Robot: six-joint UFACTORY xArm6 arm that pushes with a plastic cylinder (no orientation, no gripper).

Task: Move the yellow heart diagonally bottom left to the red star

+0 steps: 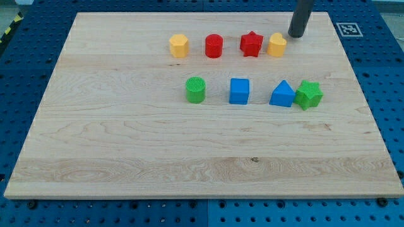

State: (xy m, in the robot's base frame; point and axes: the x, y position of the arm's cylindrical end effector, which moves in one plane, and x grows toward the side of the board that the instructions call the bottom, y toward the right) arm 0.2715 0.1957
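Observation:
The yellow heart [276, 45] lies near the view's top, right beside the red star [251, 43] on the star's right, nearly touching it. My tip [295, 34] stands just to the upper right of the yellow heart, a small gap apart from it. The rod runs up out of the view's top edge.
In the top row a red cylinder [214, 46] and a yellow hexagon block [179, 45] lie left of the star. Below lie a green cylinder [196, 89], a blue cube [239, 91], a blue triangle [283, 94] and a green star [308, 94]. The wooden board [126, 145] lies on a blue pegboard.

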